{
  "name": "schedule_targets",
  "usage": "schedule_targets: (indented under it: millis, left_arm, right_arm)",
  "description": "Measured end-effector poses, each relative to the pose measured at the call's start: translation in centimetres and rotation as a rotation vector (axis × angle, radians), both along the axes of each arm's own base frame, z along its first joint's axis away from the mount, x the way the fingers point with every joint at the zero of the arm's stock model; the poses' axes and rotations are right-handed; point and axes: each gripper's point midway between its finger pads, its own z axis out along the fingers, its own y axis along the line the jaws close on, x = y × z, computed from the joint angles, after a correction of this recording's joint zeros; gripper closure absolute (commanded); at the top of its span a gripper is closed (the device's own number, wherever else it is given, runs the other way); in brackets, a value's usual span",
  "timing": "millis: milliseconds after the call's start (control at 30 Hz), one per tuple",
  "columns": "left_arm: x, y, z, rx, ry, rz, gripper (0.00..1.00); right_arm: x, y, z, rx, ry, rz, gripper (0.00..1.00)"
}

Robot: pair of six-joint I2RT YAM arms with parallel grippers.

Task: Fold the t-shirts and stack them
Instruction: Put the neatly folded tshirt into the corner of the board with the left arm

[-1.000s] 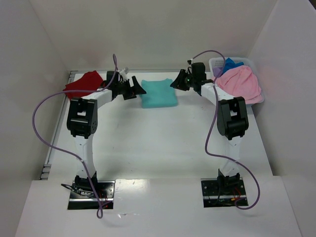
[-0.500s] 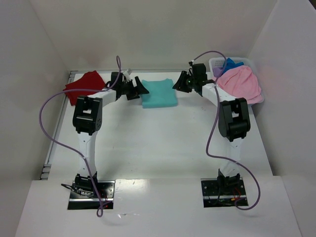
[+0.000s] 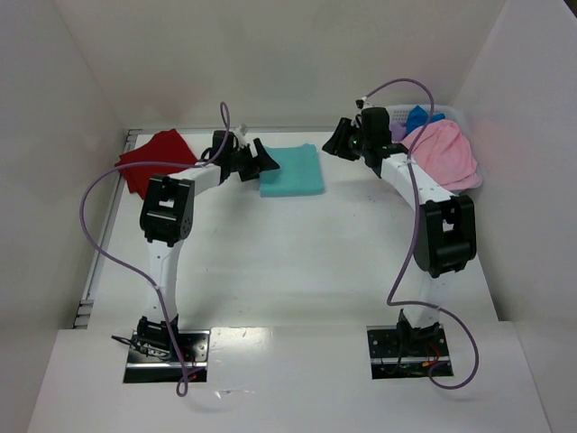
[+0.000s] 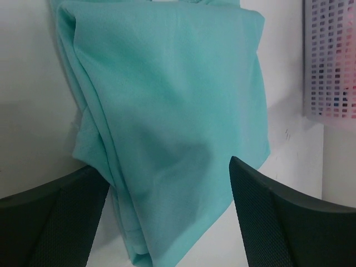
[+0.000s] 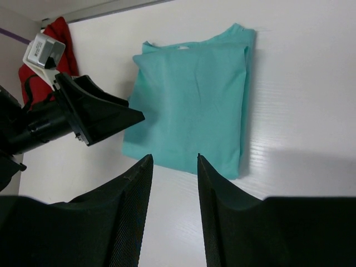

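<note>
Here the left gripper (image 4: 167, 168) has its two fingers spread wide and nothing is caught between them. It stands at the left edge of the teal t-shirt (image 3: 293, 170), and in the left wrist view the cloth fills the space beyond the fingertips. The right gripper (image 5: 173, 158) has only a narrow gap between its fingers, also with nothing in it, and it hangs just beside the right edge of the same shirt, apart from the cloth.

The teal t-shirt is folded into a flat, almost square packet near the middle of the far edge of the worktop (image 3: 288, 262). Its neck opening is toward the far edge, and it looks only a little longer from far to near, so I cannot tell the long axis well.

The dark red t-shirt (image 3: 153, 158) lies folded in the far left corner. In the far right corner, the pink t-shirt (image 3: 442, 153) is heaped over the white perforated basket (image 4: 328, 55), with blue fabric (image 3: 422, 117) and some purple fabric (image 3: 398, 132) behind it.
</note>
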Motion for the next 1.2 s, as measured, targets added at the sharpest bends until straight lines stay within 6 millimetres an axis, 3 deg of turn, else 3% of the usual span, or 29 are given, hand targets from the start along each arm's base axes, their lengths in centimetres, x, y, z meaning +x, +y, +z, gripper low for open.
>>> schedule_targets:
  millis: [167, 333, 600, 867, 1200]
  left_arm:
    - [0.4, -0.4, -0.3, 0.019, 0.008, 0.054, 0.2]
    - [0.3, -1.0, -1.3, 0.046, 0.032, 0.105, 0.54]
    - [0.1, -1.5, -2.5, 0.092, 0.054, 0.152, 1.0]
    - [1.0, 0.0, -2.1, 0.173, 0.043, 0.192, 1.0]
    - [5.3, 8.9, 2.4, 0.285, -0.037, 0.286, 1.0]
  right_arm:
    - [-1.4, -0.7, -0.2, -0.014, 0.009, -0.017, 0.55]
    - [-3.2, -1.4, 0.2, -0.027, 0.015, -0.034, 0.54]
    - [-4.8, -3.2, 3.3, -0.018, -0.047, -0.068, 0.54]
    - [-6.8, -3.9, 4.4, -0.017, -0.066, -0.079, 0.54]
    - [-7.9, -4.1, 3.3, -0.022, -0.042, -0.078, 0.54]
